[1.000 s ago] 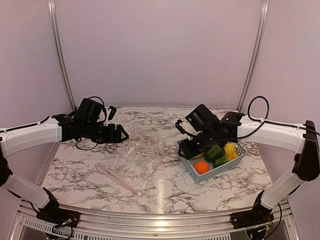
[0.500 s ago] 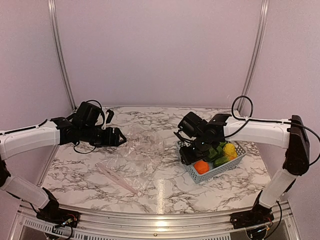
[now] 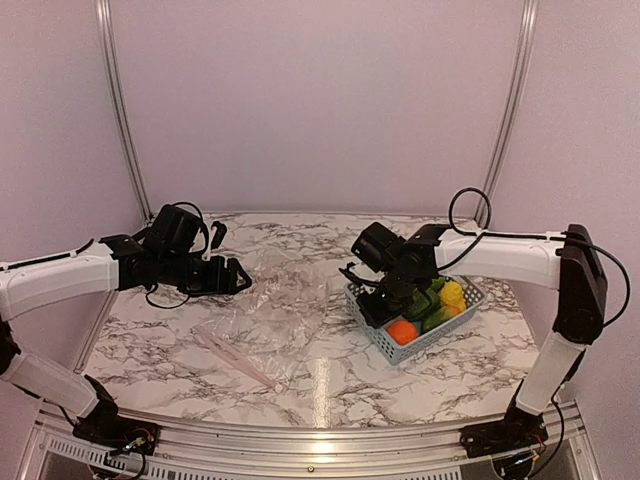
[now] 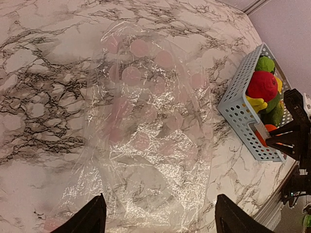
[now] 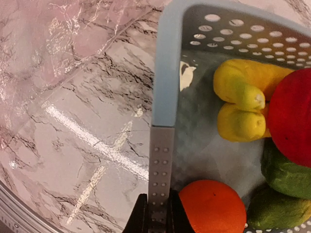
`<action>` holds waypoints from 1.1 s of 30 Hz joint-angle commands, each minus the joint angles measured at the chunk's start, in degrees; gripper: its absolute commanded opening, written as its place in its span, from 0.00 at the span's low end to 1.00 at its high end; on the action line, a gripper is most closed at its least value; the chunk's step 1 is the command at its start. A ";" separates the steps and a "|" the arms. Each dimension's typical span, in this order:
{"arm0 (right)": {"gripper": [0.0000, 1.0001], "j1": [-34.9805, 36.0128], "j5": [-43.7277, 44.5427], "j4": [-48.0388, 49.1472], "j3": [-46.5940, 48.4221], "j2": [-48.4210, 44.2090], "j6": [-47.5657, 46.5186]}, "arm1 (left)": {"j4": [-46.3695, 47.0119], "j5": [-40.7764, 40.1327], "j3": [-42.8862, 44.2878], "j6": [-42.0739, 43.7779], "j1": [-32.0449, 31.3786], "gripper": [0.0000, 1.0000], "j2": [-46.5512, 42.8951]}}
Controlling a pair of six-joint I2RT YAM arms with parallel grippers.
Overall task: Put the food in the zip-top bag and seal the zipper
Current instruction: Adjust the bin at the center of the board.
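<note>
**A:** How far along is this?

**B:** Hardly begun, I'd judge. The clear, crinkly plastic zip-top bag (image 4: pixel 146 145) lies flat and empty on the marble counter (image 3: pixel 450 385). Its pinkish-white press-strip zipper (image 3: pixel 238 357) is at the near edge; whether it is sealed, I cannot tell.

**A:** And the food?

**B:** All in the grey-blue slotted plastic basket (image 5: pixel 163 73): glossy red ball (image 5: pixel 291 116), yellow bananas (image 5: pixel 243 104), orange (image 5: pixel 211 206), green pieces (image 5: pixel 284 174).

**A:** The claws?

**B:** The right claw (image 5: pixel 156 213) is pinched on the basket's wall, beside the orange. The left claw (image 4: pixel 159 206) hangs spread wide above the bag, holding nothing. Every piece needs bagging, then the zipper pressing.
</note>
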 commanded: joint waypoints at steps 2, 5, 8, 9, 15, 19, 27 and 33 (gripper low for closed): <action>0.02 0.82 -4.42 -0.72 3.48 -0.86 -12.16 | -2.47 0.58 -0.74 0.13 -0.05 0.79 -1.87; 0.00 1.95 -5.59 -2.77 2.36 -2.32 -18.41 | -2.45 0.93 -0.86 0.15 -0.05 0.79 -1.73; 0.00 2.12 -2.02 -3.07 -1.06 -4.94 -19.74 | -2.47 1.55 -0.80 0.45 -0.11 0.79 -1.64; 0.00 2.13 0.65 -3.73 -2.00 -5.82 -19.84 | -2.41 1.87 -0.78 0.50 -0.13 0.79 -1.63; 0.26 2.14 7.57 -9.33 -2.97 -8.00 -19.25 | -1.99 3.38 -0.57 0.99 -0.22 0.79 -1.30; 0.43 1.95 10.81 -15.13 5.13 -4.87 -15.62 | -3.96 3.01 1.21 1.69 -0.31 0.79 0.01; 0.48 -0.15 2.79 -9.73 17.68 2.85 -1.55 | -4.67 2.16 1.55 1.84 -0.66 0.79 -0.77; 0.49 -4.35 -0.77 -3.94 18.72 6.91 13.31 | -4.85 0.99 -0.33 1.00 -0.84 0.79 -3.76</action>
